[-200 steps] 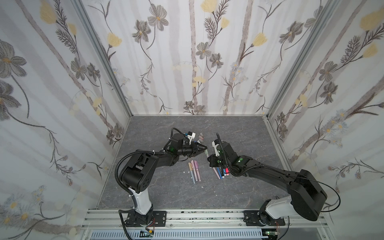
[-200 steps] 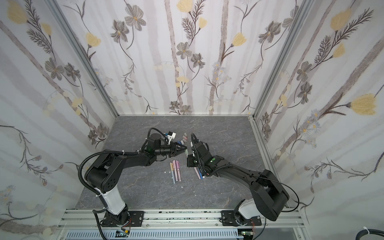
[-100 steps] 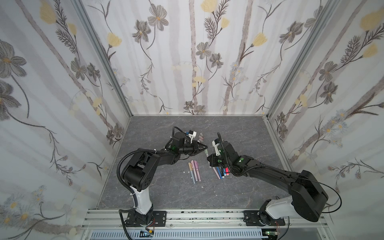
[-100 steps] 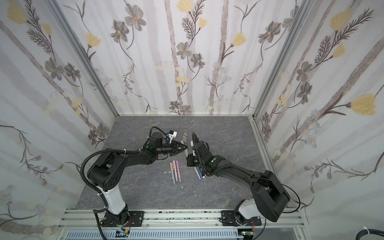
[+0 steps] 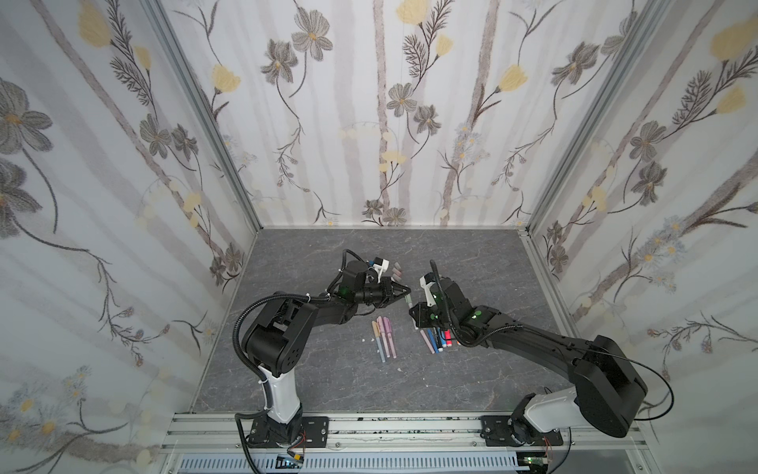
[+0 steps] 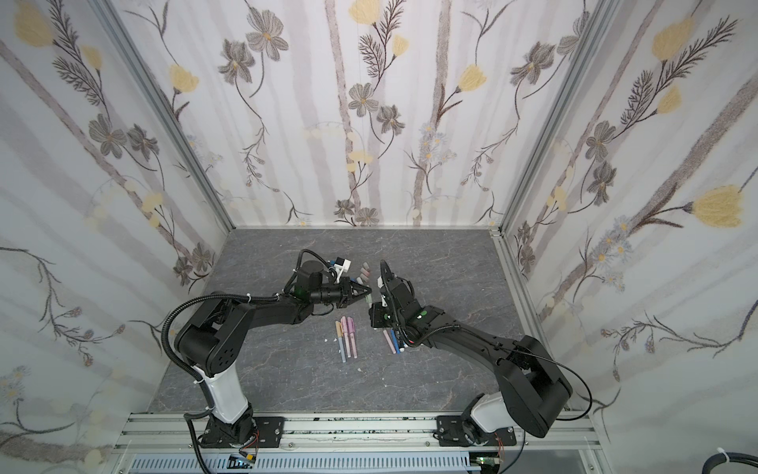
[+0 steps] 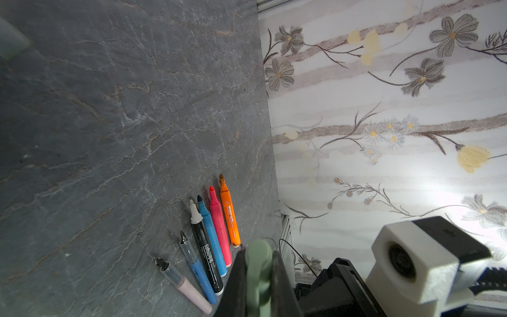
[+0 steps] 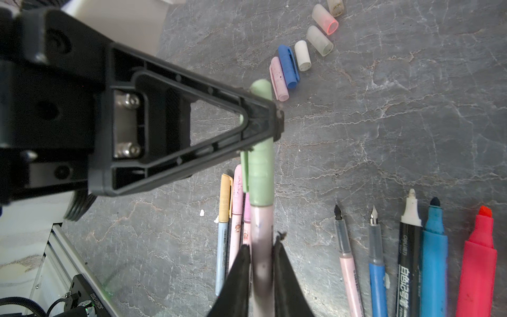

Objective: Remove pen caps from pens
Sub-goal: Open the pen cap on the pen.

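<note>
Hands share one pen (image 8: pixel 260 227), held in the air above the table (image 8: pixel 384 123). Left hand (image 8: pixel 263 120): jaws closed flat on the green cap (image 8: pixel 260 170), toward its closed end; cap not yet off. Right hand (image 8: pixel 262 245): fingers (image 8: pixel 241 274) slightly open around the pale barrel, near the cap. Pen is light, stiff and smooth, so a straight pull will probably slip. Keep the barrel grip close to the joint and the cap grip on its ribbed body, clear of the thin clip. On the table: three capped pens (image 5: pixel 383 336), loose caps (image 8: pixel 290 66) farther back, six bare pens (image 7: pixel 211 247).
</note>
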Motion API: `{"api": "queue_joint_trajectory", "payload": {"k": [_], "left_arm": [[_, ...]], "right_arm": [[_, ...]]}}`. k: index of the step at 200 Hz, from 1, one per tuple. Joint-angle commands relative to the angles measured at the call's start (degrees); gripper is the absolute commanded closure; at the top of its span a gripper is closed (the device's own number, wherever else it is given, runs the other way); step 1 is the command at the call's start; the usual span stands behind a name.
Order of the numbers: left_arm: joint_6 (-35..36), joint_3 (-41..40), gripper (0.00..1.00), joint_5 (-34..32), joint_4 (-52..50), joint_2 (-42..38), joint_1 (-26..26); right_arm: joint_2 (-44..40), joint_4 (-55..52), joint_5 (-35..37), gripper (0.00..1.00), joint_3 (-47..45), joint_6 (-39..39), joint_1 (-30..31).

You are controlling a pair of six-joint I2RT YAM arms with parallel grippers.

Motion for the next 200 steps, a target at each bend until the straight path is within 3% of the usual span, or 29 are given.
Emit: {"api": "queue_joint_trajectory", "payload": {"k": [1, 29, 86, 159, 180, 200], "left_arm": [[0.85, 0.91, 1.00, 0.80, -1.20, -0.72, -0.18], [3.42, 2.15, 1.00, -0.02, -5.36, -1.27, -0.26], [4.72, 4.23, 1.00, -0.30, -7.39, 0.03, 0.03], [10.48, 17.29, 1.00, -1.40, -18.68, 4.49, 5.53], [12.76, 21.20, 1.00, -1.78, -22.81, 5.60, 7.28], [14.72, 21.84, 1.00, -1.92, -25.43, 5.46, 9.08]], "right_arm": [[0.73, 2.57, -0.27, 0.75, 0.46, -0.63, 0.00], [2.43, 2.81, -0.40, 0.75, 1.38, -1.03, -0.01], [3.17, 1.88, 0.54, 1.00, 1.53, -1.30, 0.06], [-0.32, -0.18, 2.58, 1.00, -3.85, -0.33, 3.49], [-1.21, -0.42, 3.58, 1.00, -5.01, 0.81, 7.00], [-1.67, -0.06, 4.64, 1.00, -7.19, 2.13, 8.26]]}}
